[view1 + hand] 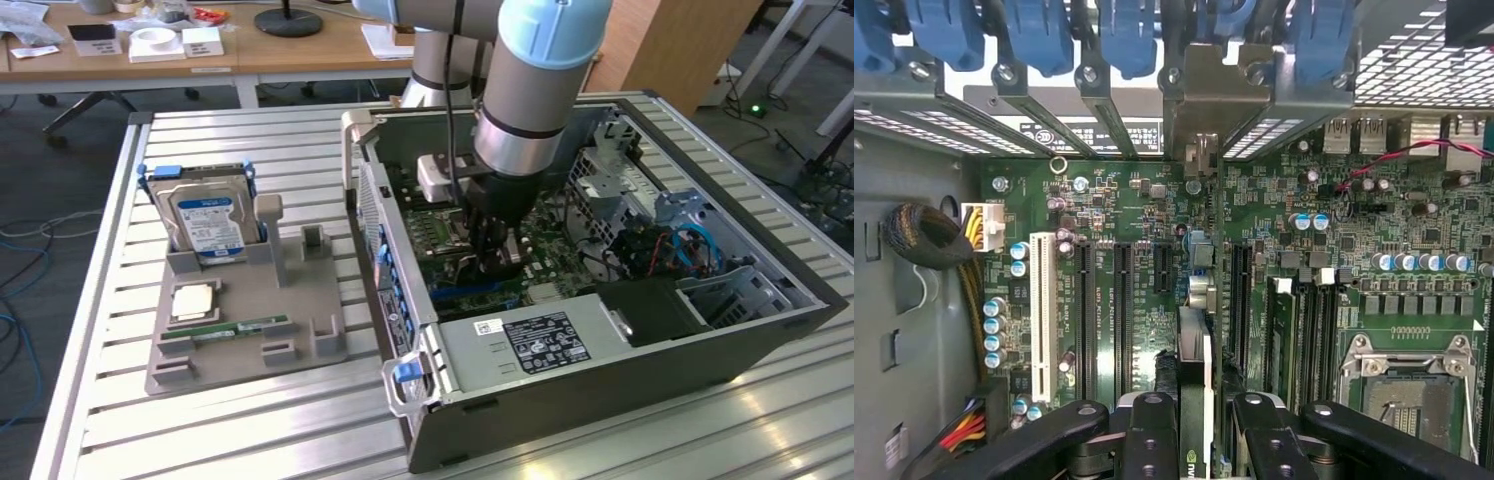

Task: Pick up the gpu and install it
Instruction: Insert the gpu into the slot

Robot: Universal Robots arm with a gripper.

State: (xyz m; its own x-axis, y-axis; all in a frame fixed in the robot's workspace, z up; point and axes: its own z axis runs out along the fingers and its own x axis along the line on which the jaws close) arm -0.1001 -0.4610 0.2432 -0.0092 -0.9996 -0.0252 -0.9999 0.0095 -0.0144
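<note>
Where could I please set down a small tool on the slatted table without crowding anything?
The slatted metal table is bare in front of the grey parts holder and behind the blue-labelled silver hard drive. The strip between holder and open black computer case is narrow. Inside the case is crowded: the gripper holds the dark gpu card there.

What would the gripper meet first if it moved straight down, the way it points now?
Probably the motherboard: the gripper is shut on the gpu, edge-on above the slots. Depth is unclear.
</note>
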